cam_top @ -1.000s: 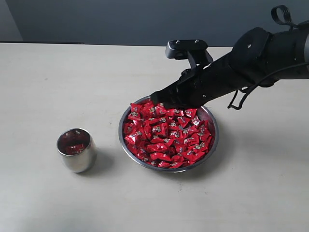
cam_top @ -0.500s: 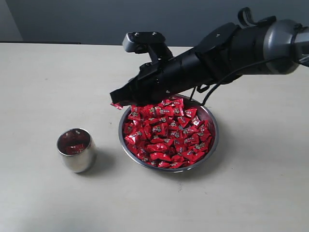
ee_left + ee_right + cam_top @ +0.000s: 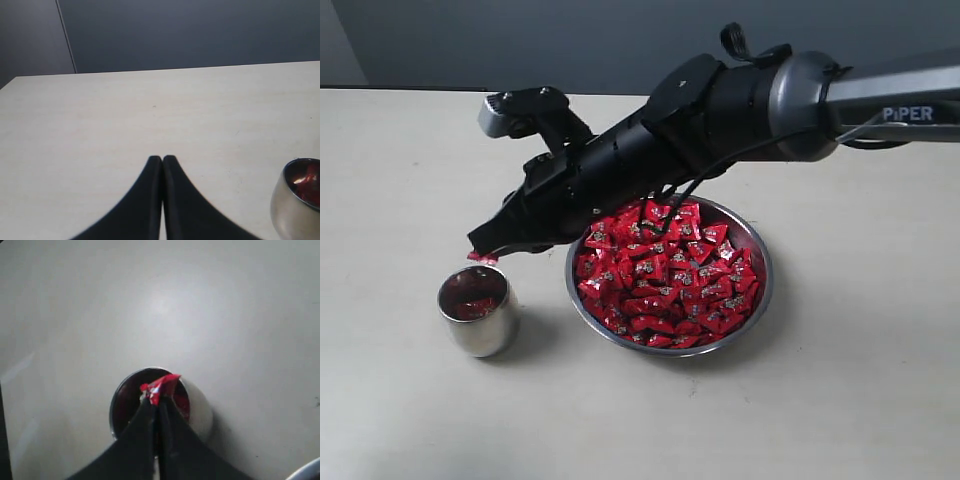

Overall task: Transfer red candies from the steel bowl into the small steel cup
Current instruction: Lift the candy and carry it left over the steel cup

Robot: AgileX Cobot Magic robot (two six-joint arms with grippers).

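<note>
While in tool (image 3: 156,401) (right), candy (image 3: 162,384) above cup (image 3: 201,412).

Pale beige counter (image 3: 410,420), matte, plain. Two items sit directly on it: small steel cup (image 3: 480,335) on the left, steel bowl (image 3: 752,240) to its right, near, not touching.

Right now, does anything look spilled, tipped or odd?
Nothing stands out: the red candies lie heaped inside the steel bowl, the small steel cup stands upright, and the right gripper pinches one candy above it.
</note>
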